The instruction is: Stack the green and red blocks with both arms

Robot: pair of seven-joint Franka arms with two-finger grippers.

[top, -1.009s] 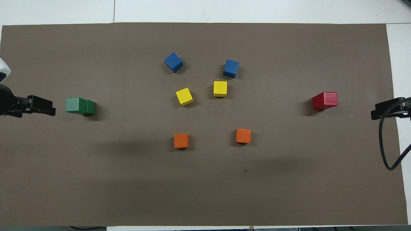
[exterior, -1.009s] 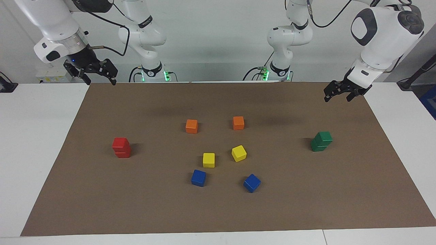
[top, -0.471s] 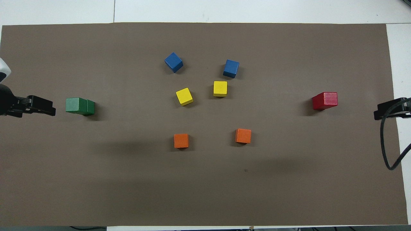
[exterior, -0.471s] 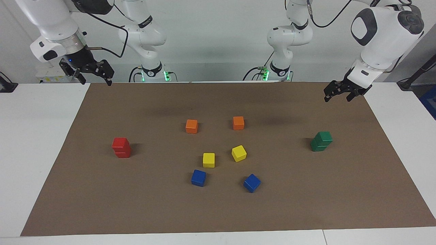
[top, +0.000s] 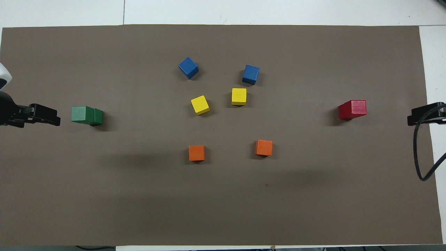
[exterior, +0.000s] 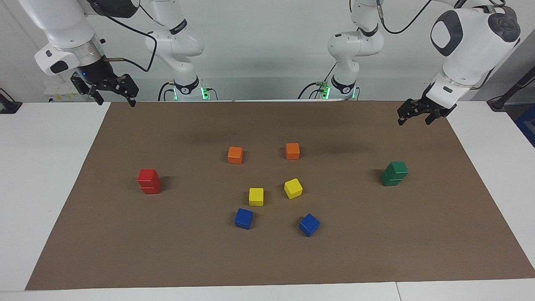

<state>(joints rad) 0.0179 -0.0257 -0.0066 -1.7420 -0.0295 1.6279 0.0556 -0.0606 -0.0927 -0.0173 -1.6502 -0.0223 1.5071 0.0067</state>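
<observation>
Right claw (exterior: pixel 115 97) spread and empty, raised over the mat's edge at the right arm's end; red blocks (exterior: pixel 149 181) stacked beneath, toward that end. Green blocks (exterior: pixel 393 173) stacked askew toward the left arm's end; left claw (exterior: pixel 415 117) spread, empty above. Probably finished: best withdrawn high, clear of both stacks.

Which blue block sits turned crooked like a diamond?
The blue block toward the left arm's end is turned cornerwise; the other blue block sits nearly straight.

A white table (exterior: pixel 50 167) carries a brown mat (exterior: pixel 376 251) before a pale wall (exterior: pixel 267 50).
</observation>
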